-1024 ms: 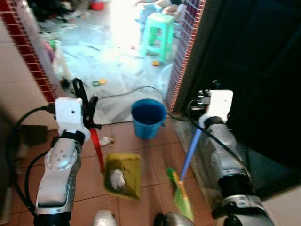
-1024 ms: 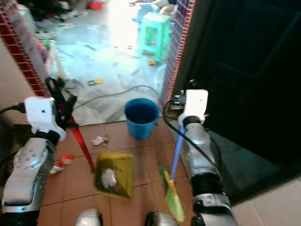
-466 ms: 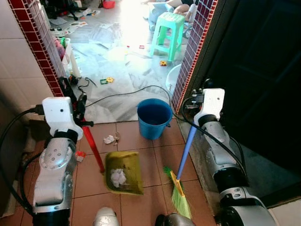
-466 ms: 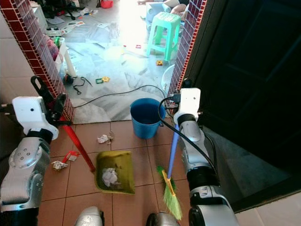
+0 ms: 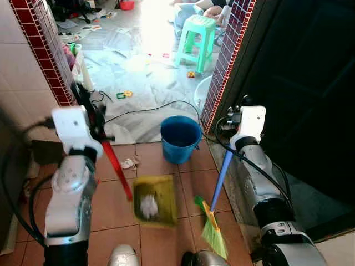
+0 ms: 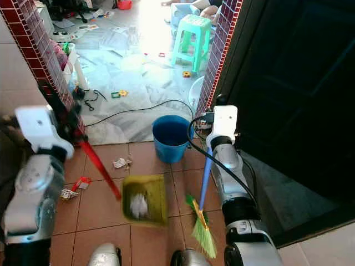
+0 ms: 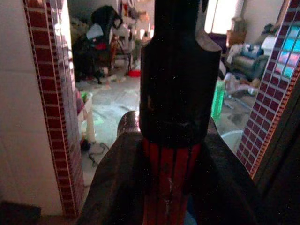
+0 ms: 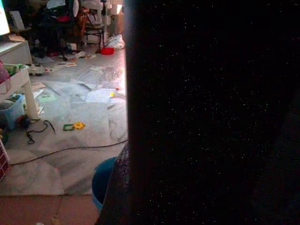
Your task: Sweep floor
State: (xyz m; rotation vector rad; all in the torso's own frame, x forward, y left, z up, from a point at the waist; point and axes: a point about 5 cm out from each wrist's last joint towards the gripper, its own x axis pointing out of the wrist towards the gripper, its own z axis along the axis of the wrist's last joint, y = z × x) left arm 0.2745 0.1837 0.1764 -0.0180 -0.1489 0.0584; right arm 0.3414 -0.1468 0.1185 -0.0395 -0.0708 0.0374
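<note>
Left gripper clenches the red dustpan handle, loaded yellow dustpan just short of the blue bucket, right gripper clamps the broom; emptying likely next.
</note>
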